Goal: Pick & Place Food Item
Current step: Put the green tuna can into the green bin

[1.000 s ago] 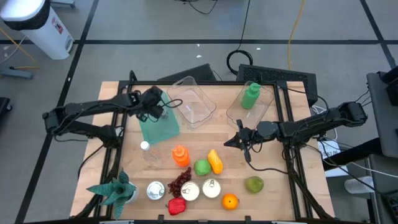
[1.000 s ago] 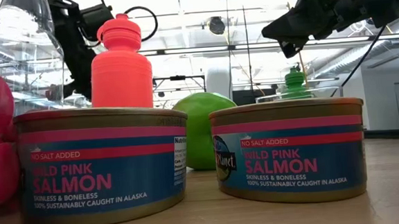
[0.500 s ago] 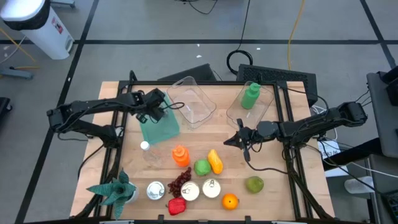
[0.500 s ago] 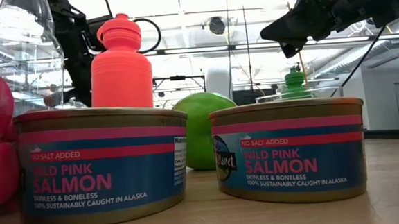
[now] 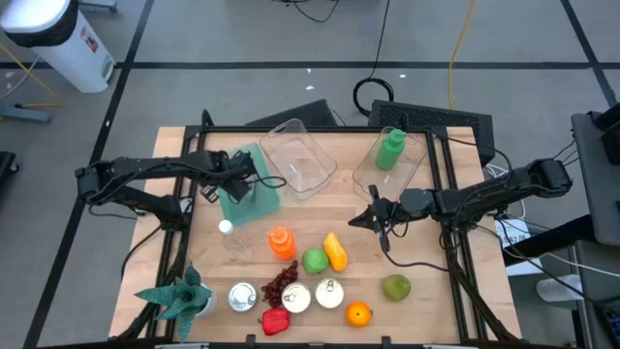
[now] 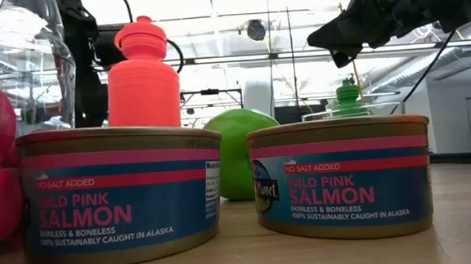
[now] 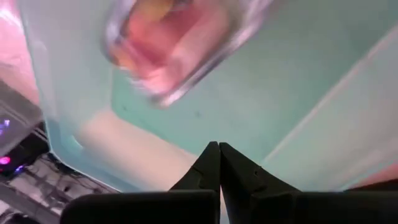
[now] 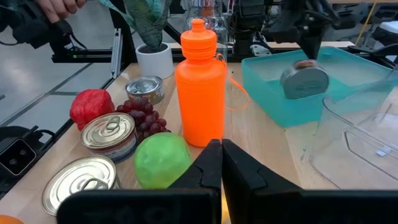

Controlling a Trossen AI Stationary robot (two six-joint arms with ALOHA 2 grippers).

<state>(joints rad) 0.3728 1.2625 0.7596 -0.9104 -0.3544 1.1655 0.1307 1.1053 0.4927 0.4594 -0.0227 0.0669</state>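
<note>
A teal bin (image 5: 254, 199) stands at the table's left back. A grey can (image 8: 303, 78) sits tilted inside it, blurred in the left wrist view (image 7: 168, 43). My left gripper (image 5: 232, 182) hangs over the bin, pointing steeply down, fingers shut (image 7: 217, 149) and apart from the can. My right gripper (image 5: 353, 222) hovers shut and level over the table's middle right (image 8: 216, 146). In front of it stand an orange bottle (image 8: 200, 87), a green apple (image 8: 160, 160), three cans (image 8: 109, 134), grapes (image 8: 144, 115) and a red pepper (image 8: 91, 107).
Two clear bins stand at the back, one empty (image 5: 298, 160), one holding a green bottle (image 5: 390, 150). A clear bottle (image 5: 228, 233), a potted plant (image 5: 179, 296), a yellow fruit (image 5: 335, 250), an orange (image 5: 358, 313) and a green fruit (image 5: 395, 286) crowd the near half.
My left gripper has sunk over the teal bin, shifting toward the table's near edge and tipping further down. Its fingers stay shut. My right arm has kept still.
</note>
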